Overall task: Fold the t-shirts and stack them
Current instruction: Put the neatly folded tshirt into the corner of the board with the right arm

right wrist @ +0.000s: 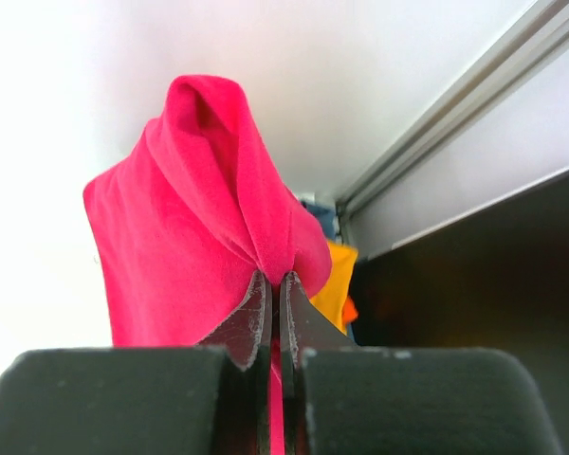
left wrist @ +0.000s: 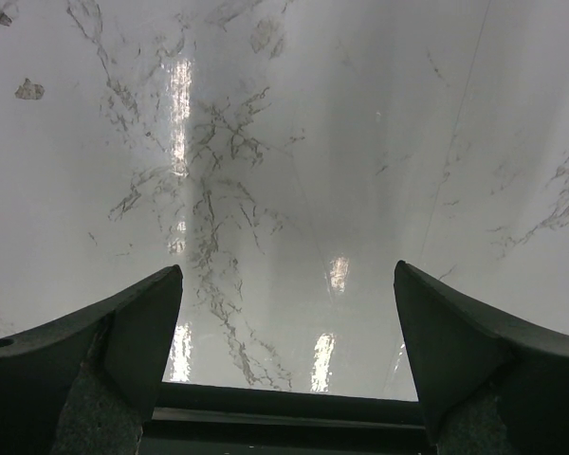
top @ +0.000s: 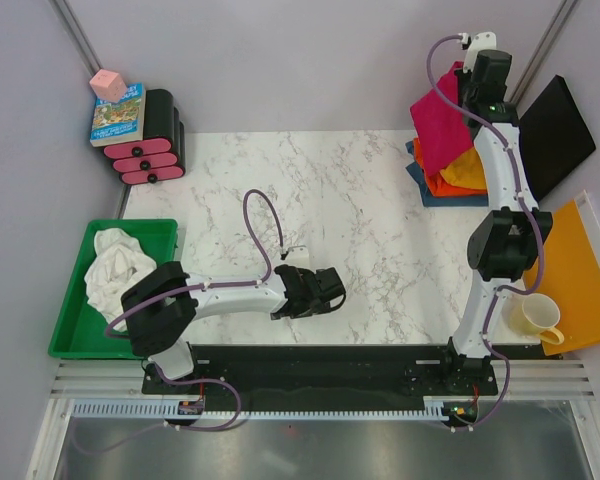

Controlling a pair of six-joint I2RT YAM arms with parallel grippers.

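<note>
White marble table [top: 310, 190] between pale walls: the crimson-red t-shirt [right wrist: 190, 227] hangs lifted at the far right corner.

The right gripper [right wrist: 273, 284] is clenched on a thin pinch of that shirt, which droops bunched above the pile. The left gripper [left wrist: 286, 270] stands released over bare marble near the middle, holding nothing. In my judgement, so small a fold may slip from the jaws, and the hanging hem may drag the shirts beneath out of order. Count: five t-shirts. One is crimson-red, held aloft. The yellow-orange shirt [top: 470, 170], orange shirt [top: 442, 186] and blue shirt [top: 428, 197] are piled under it. The white shirt [top: 115, 265] is heaped in the single green tray [top: 70, 345].
</note>
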